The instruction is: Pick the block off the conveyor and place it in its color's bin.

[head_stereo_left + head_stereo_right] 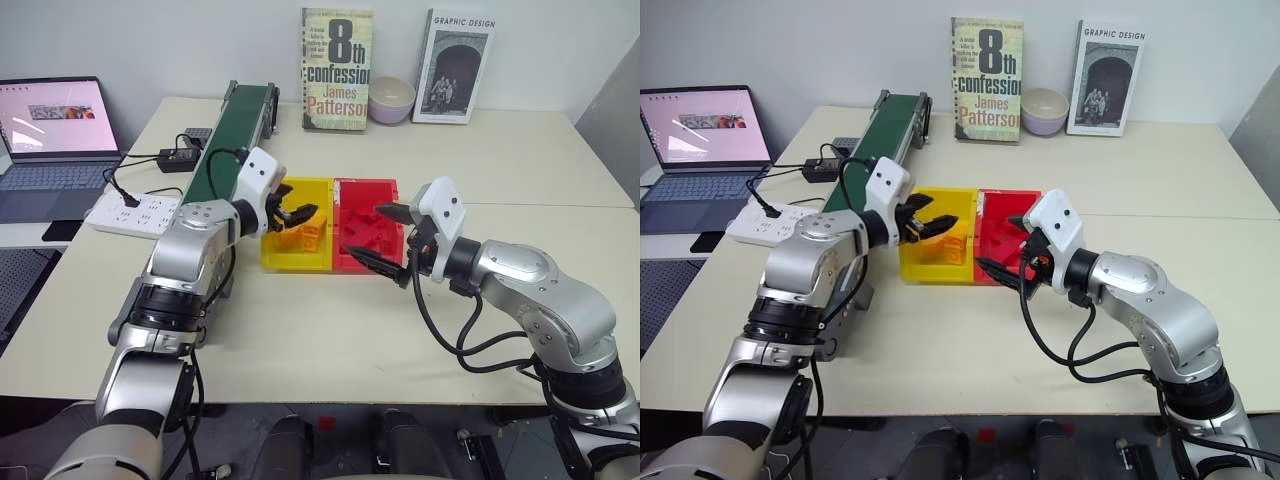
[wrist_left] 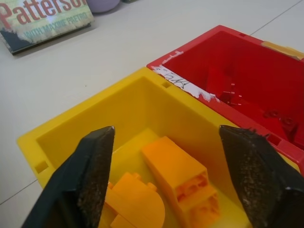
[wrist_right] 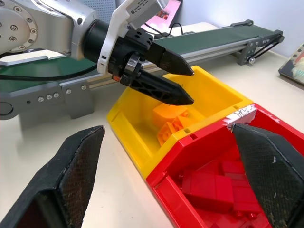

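Note:
My left gripper (image 1: 298,215) hangs open over the yellow bin (image 1: 296,264), its fingers (image 2: 95,175) spread wide with nothing between them. Just under it, on the bin's floor, the orange-yellow block (image 2: 176,172) lies loose beside another orange piece (image 2: 135,202). The right wrist view shows the same block (image 3: 167,118) beneath the left gripper's black fingers (image 3: 164,90). My right gripper (image 1: 388,240) is open and empty, held level at the near edge of the red bin (image 1: 372,188). The dark green conveyor (image 1: 228,135) runs along the table's left side.
The red bin (image 3: 199,156) touches the yellow one on its right and holds several red blocks (image 3: 213,185). Two books (image 1: 336,70) and a bowl (image 1: 391,99) stand at the table's back. A power strip (image 1: 135,213), cables and a laptop (image 1: 55,140) lie left of the conveyor.

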`<state>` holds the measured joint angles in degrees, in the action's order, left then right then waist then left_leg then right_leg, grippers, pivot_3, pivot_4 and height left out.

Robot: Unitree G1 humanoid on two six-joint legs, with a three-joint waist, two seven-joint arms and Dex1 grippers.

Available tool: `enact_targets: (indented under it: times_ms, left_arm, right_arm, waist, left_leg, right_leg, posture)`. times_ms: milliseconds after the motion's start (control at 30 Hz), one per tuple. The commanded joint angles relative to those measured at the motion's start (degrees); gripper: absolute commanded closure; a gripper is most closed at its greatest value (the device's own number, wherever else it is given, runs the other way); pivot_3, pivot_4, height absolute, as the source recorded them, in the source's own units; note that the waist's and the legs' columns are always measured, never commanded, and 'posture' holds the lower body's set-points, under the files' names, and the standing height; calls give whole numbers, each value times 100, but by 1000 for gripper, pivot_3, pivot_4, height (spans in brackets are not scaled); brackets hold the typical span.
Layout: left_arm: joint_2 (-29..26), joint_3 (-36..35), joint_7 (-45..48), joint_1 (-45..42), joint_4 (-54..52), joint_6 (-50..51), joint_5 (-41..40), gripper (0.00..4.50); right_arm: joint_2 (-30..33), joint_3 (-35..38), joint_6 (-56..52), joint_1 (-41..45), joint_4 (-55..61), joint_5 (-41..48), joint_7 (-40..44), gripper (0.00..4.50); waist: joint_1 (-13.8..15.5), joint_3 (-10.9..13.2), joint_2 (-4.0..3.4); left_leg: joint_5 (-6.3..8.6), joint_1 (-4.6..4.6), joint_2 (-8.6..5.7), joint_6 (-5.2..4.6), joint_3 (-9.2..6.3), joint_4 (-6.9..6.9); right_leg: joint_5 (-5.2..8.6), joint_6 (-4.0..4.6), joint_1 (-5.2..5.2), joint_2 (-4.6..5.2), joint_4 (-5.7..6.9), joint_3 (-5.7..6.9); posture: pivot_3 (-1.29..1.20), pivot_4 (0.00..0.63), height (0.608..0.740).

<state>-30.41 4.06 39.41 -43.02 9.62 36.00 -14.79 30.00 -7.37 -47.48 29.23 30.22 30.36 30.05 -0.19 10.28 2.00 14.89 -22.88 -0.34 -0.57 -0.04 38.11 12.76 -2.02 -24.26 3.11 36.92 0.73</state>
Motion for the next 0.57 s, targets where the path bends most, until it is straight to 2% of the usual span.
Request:
enact_targets:
  times_ms: [33,133,233,367,467,567]
  left_arm:
    - [-444,-333,340,177,-746,231,-246,71]
    - [-872,-548,714,474,-1254,553,-569,71]
    - [-1524,-1002,1213,890,-1778,1036,-1047,71]
    - [-2137,-1512,1470,1353,-2135,1456,-1428,71]
    - [-2370,-1795,1474,1612,-2291,1621,-1606,71]
    - [-2361,-2003,1335,1866,-2442,1657,-1693,71]
  right_arm:
    - [177,257,75,88,19,107,275,0]
    - [413,399,108,167,-117,236,642,0]
    - [716,622,103,353,-361,448,1147,0]
    - [994,827,90,465,-629,668,1617,0]
    - [1113,898,144,455,-836,674,1788,0]
    - [1171,915,267,365,-1099,530,1809,0]
  waist:
    - [3,0,0]
    - [-8,1,-1]
    - [-14,2,0]
    - [-21,3,-1]
    - [-9,3,-1]
    - [11,3,-1]
  left_leg:
    - [0,0,1,0,1,0]
    - [0,3,0,0,1,-2]
    - [0,4,1,0,1,-2]
    - [0,3,4,0,0,-1]
    - [0,7,5,0,0,-1]
    - [0,6,3,0,1,1]
  right_leg:
    - [0,0,0,-1,0,0]
    - [0,0,0,0,4,-2]
    - [0,1,0,0,2,-1]
    - [1,1,-1,-1,1,0]
    - [4,1,2,0,0,1]
    - [4,2,5,0,-2,0]
  posture:
    - [0,150,740]
    - [0,150,740]
    - [0,150,740]
    - [0,150,740]
    - [0,150,740]
    - [0,150,740]
